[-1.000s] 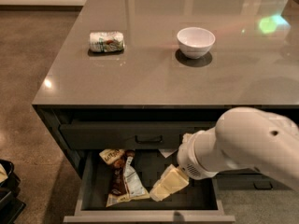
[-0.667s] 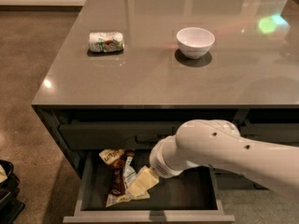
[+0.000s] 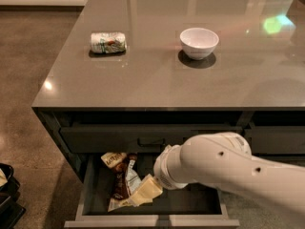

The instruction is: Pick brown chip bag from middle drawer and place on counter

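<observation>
Grey-rimmed middle drawer [image 3: 119,220] stands pulled out under the counter [image 3: 157,82]. The brown chip bag [image 3: 123,185] lies on the drawer floor at left, lengthwise front to back, with one tan end toward the cabinet.

Gripper [image 3: 148,191] is down inside the drawer, at the bag's near right edge, touching it or just above it. How far open it is: cannot tell. Grasp unconfirmed.

Step in hand, as judged: the grasp.
- Take the bag across its narrow width, near mid-length, so it does not droop.
- Foil is slick and crumples, so close firmly on a fold.
- Lift straight up to clear the front rim and the drawer above before swinging out.

Pose: white arm [image 3: 224,168] enters from the right, forearm crossing the drawer's right half, wrist angled down and left. On the counter are a can [image 3: 108,42] and a white bowl [image 3: 199,42], well apart.
</observation>
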